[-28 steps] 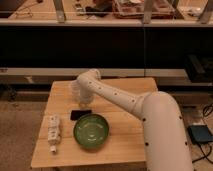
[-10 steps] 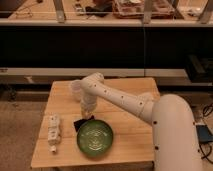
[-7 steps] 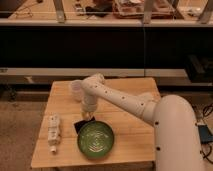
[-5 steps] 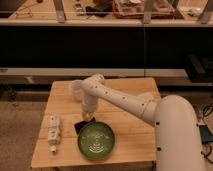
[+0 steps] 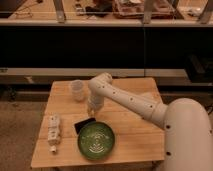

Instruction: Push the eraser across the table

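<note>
In the single camera view we see the light wooden counter [image 5: 137,134] with its plank strips running left to right, set in front of dark shelving [image 5: 75,47]. The robot's white arm [image 5: 127,99] reaches in from the lower right, bends above the middle of the counter and points downward. Its tool [image 5: 92,112] hangs low at the end of that bend, just behind the far edge of the eraser [image 5: 84,125]. It seems to touch that edge, though we cannot be sure from this angle. We also cannot tell whether the tool is spread or pressed together, since its tip blends into the wood behind it.

The eraser (a small flat black block) lies flat on the counter, a little left of centre, with its long side slanted. Its near right corner sits right beside the rim of the green bowl [image 5: 96,141], and we cannot tell if the two touch. The bowl stands upright near the front edge of the counter.

To the left of the eraser, and apart from it, a white segmented object [image 5: 53,133] lies lengthwise towards the front left corner. A clear cup [image 5: 77,90] stands upright towards the back left, just beside the arm's bend.
</note>
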